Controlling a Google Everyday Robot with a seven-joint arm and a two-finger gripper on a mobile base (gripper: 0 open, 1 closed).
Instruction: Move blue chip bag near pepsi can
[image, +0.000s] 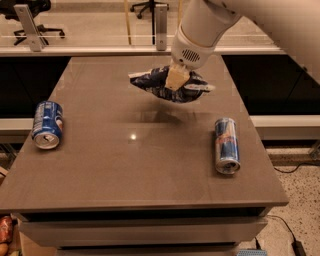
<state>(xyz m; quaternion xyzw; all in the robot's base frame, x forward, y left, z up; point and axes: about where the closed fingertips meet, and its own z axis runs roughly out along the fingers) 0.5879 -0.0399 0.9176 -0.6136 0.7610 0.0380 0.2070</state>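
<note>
The blue chip bag (167, 84), dark blue crumpled foil with white lettering, hangs in the air above the back middle of the brown table (150, 165), its shadow on the top below it. My gripper (177, 77) comes down from the upper right and is shut on the bag's top. The pepsi can (47, 124), short, bright blue with a silver top, lies on its side near the table's left edge, well left of the bag.
A slimmer blue-and-silver can (226, 145) with red marks lies on its side at the table's right. My white arm (235, 20) fills the upper right. A counter with a glass rail (75, 45) and office chairs stand behind the table.
</note>
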